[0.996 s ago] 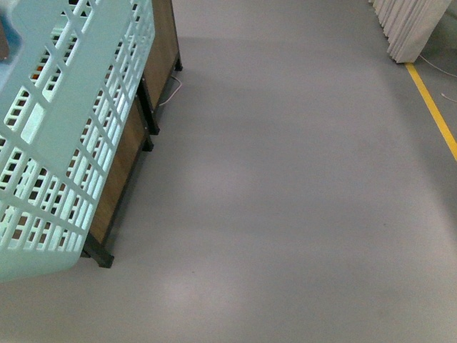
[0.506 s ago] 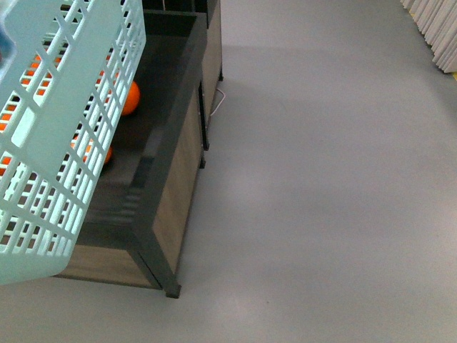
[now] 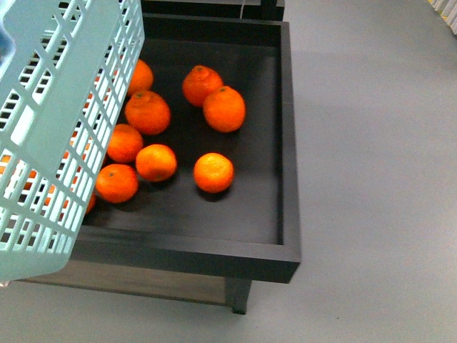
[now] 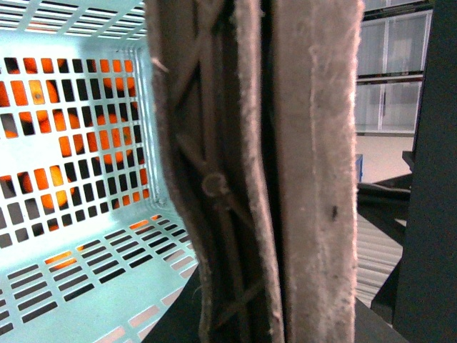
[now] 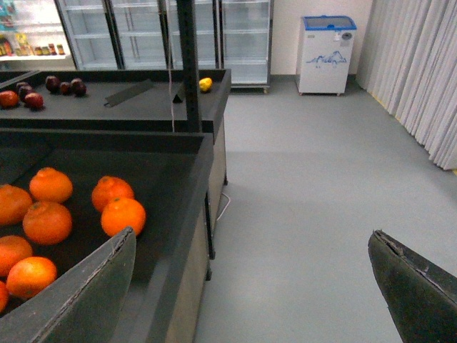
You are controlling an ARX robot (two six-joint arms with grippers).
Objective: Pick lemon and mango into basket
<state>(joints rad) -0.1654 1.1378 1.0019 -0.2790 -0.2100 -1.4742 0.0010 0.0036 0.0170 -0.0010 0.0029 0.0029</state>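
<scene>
Basket (image 3: 64,128) is hanging tilted in the air on the robot's left side, and it is covering the left part of what the front camera is seeing. The left gripper (image 4: 264,179) is carrying it. In the wrist view its dark fingers (image 4: 314,143) are pressing together on a brown strip that I am taking for the basket handle, with the slotted turquoise floor below. Nothing is lying inside the basket.

What is changing is the surroundings. A second ago the front camera was showing mostly grey floor (image 3: 371,179) beside the basket. Now a black display bin (image 3: 285,143) is filling the view, so the robot is turning or rolling toward the fruit stand.

The bin is holding only mandarins (image 3: 213,172), round and deep orange. I am seeing no lemon and no mango there, so I am judging this is not yet the picking place.

The right gripper (image 5: 253,234) is waiting with its fingers spread wide apart, holding nothing.

On a farther table (image 5: 143,107), well apart from here, a small yellow fruit (image 5: 206,84) is lying. It is too small to say whether it is lemon or mango.
</scene>
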